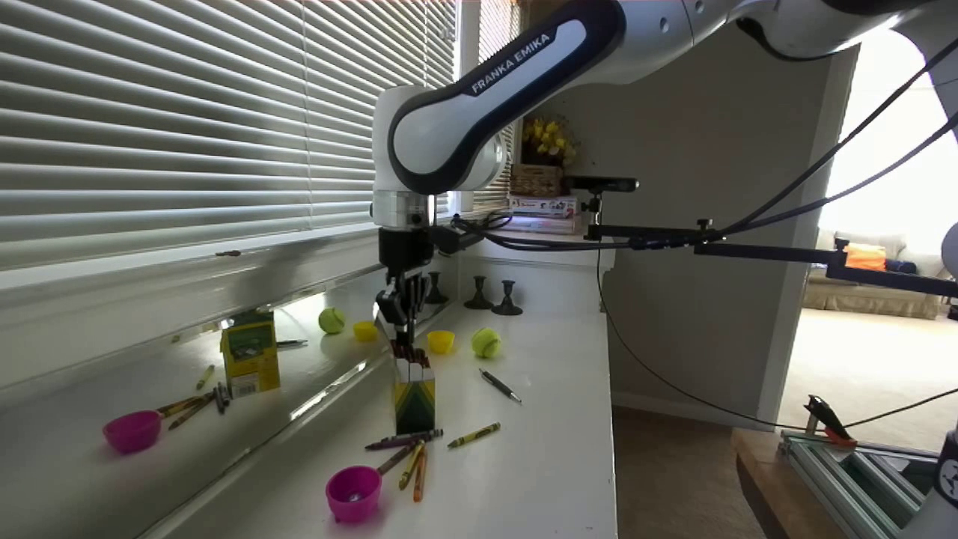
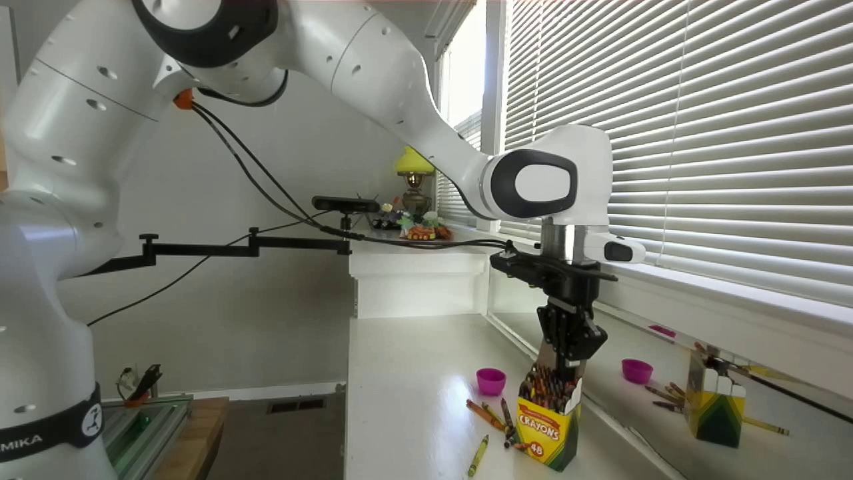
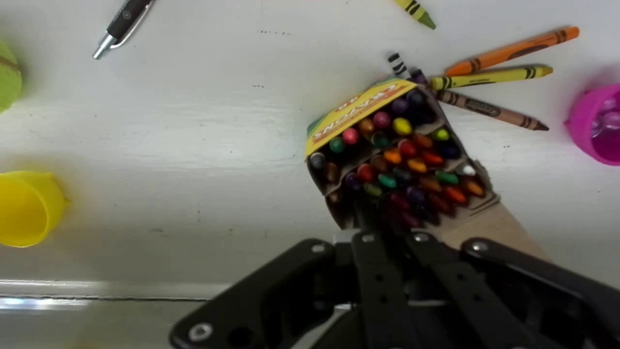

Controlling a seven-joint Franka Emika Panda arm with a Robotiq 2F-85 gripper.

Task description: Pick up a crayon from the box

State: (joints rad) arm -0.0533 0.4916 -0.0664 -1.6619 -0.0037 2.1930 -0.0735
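Now the end effector (image 1: pixel 405 345) points down, right over the crayons (image 3: pixel 407 148) it is meant for.
Its two fingers (image 3: pixel 375 266) are close together, but the tips are too dark to tell if they pinch a crayon or just touch each other. The crayons stand tall in the box (image 2: pixel 543 430) just under the end effector, up and down like the fingers, so a straight lift looks best. Farther from it, loose crayons (image 3: pixel 491 77) lie flat on the counter (image 1: pixel 539 449).

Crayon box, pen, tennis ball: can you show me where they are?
Crayon box (image 2: pixel 541 429): in an exterior view, its yellow front.
Pen (image 3: pixel 125 20): wrist view, dark barrel.
Tennis ball (image 1: pixel 486 343): in an exterior view, its near side.
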